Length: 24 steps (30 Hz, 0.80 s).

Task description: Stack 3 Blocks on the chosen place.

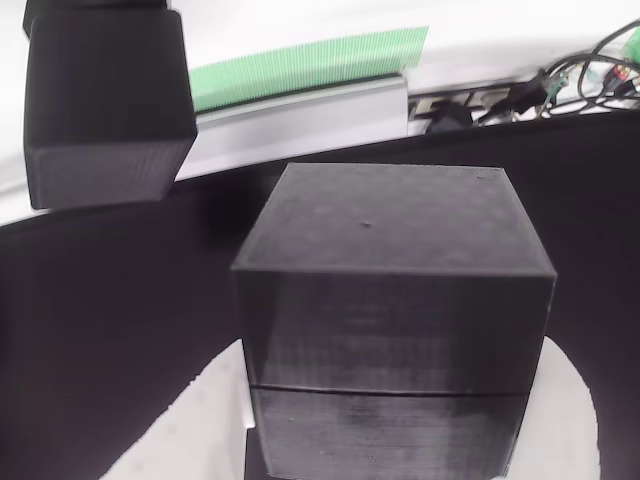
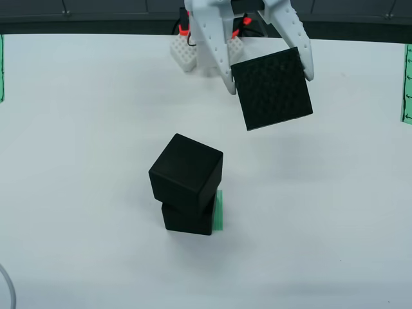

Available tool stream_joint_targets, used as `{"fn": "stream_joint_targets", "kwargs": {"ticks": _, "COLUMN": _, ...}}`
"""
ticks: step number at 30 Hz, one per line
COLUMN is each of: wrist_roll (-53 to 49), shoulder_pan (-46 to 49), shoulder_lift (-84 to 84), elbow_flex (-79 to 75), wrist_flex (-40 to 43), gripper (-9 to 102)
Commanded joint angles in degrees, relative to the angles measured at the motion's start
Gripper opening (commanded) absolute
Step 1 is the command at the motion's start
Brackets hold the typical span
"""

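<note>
Two black blocks stand stacked on the white table: the upper block (image 2: pixel 187 172) rests on the lower block (image 2: pixel 187 219), turned slightly against it. A sliver of the green chosen place (image 2: pixel 219 212) peeks out at the stack's right side. The close low view shows a third block (image 1: pixel 395 260) between my gripper's fingers. My white gripper (image 2: pixel 270 82) is up and to the right of the stack in the overhead view, shut on the third block (image 2: pixel 273 93), which hangs tilted in the air. The stack is at the upper left of the low view.
Long green striped strips lie at the table's edges (image 2: pixel 407 84) (image 2: pixel 1 67) (image 1: pixel 310 65). A small white studded part (image 2: pixel 182 55) sits by the arm's base. Cables (image 1: pixel 560 85) lie behind the table. A dark flat panel (image 1: pixel 100 320) surrounds the held block in the low view.
</note>
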Motion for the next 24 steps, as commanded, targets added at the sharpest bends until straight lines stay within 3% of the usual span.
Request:
{"fn": "stream_joint_targets", "kwargs": {"ticks": 1, "wrist_roll": -2.02, "shoulder_pan": 3.34, "shoulder_lift": 3.34, "elbow_flex": 0.79, "wrist_flex": -4.48, "gripper": 22}}
{"fn": "stream_joint_targets", "kwargs": {"ticks": 8, "wrist_roll": -9.93, "shoulder_pan": 13.97, "shoulder_lift": 4.92, "elbow_flex": 12.74, "wrist_flex": -24.43, "gripper": 22}}
{"fn": "stream_joint_targets", "kwargs": {"ticks": 15, "wrist_roll": -12.92, "shoulder_pan": 18.28, "shoulder_lift": 5.19, "elbow_flex": 19.60, "wrist_flex": -33.75, "gripper": 22}}
{"fn": "stream_joint_targets", "kwargs": {"ticks": 24, "wrist_roll": -14.33, "shoulder_pan": 18.63, "shoulder_lift": 5.62, "elbow_flex": 25.31, "wrist_flex": -39.73, "gripper": 22}}
